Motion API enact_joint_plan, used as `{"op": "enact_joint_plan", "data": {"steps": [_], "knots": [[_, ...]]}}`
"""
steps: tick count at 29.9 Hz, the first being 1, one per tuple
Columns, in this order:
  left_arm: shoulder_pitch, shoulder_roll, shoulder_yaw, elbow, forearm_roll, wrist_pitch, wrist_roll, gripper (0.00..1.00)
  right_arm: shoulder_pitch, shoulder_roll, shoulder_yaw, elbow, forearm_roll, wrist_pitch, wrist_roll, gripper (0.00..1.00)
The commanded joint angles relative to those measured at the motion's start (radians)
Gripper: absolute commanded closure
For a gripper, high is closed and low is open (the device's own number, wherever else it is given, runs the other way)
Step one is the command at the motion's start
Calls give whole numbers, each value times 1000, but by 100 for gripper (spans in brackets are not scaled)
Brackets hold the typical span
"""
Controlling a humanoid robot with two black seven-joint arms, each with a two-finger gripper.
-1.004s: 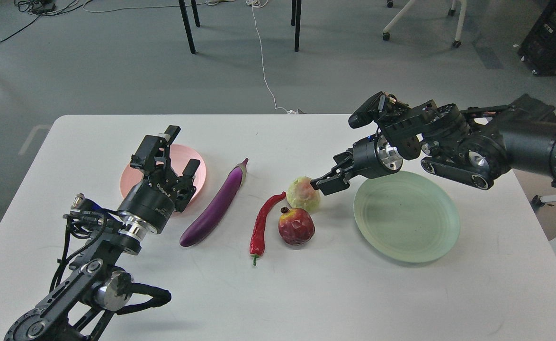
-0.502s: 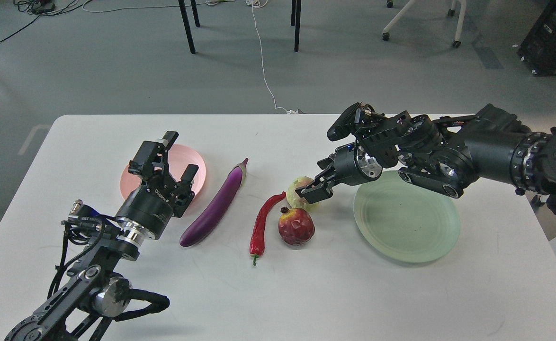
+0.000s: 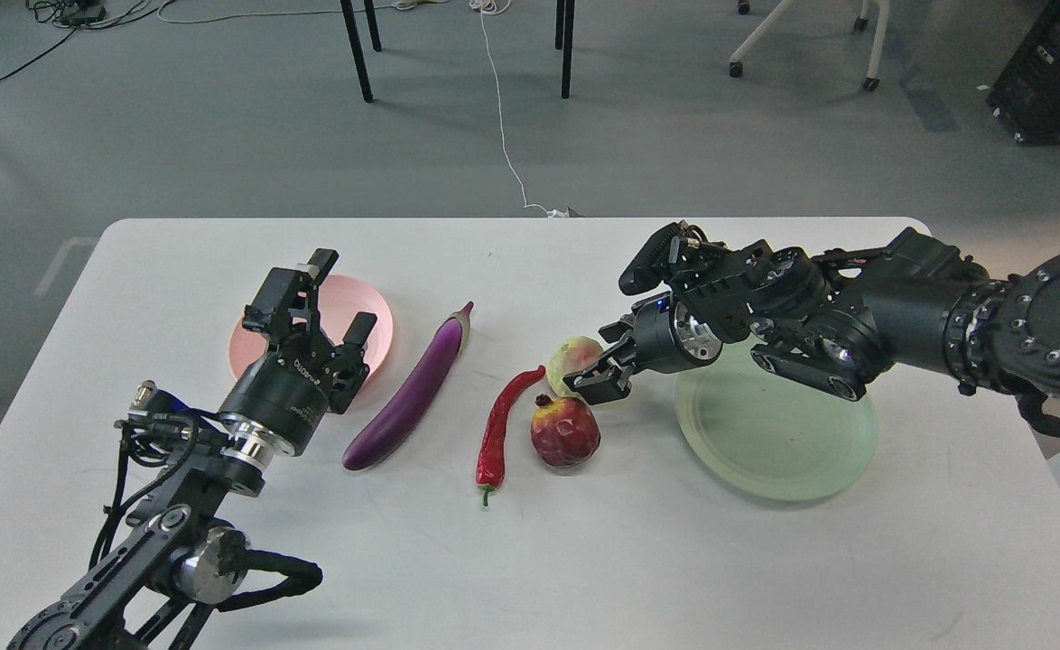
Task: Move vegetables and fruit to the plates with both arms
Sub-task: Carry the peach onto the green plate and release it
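My right gripper sits at the yellow-green fruit, jaws open and straddling its right side, not yet closed on it. The fruit rests on the table just behind the pomegranate, and the green plate lies to its right, so the carry runs rightward. My left gripper hovers open over the pink plate; the eggplant lies just right of it, long axis running away from me

Eggplant L of chili; pomegranate R of it, w/ round fruit behind.
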Motion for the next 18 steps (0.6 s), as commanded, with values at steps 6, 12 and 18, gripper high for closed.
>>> {"op": "enact_joint_plan", "data": {"steps": [6,12,18], "knots": [[0,0,-1,0,0,0,0,2,27,-21,-11,14,2,0,0,51],[0,0,-1,-1,0,0,0,2,168,-188,-11,153,0,3,0,51],[-2,5,-3,-7,0,0,0,2,250,-445,-34,343,-66,8,0,50]]}}
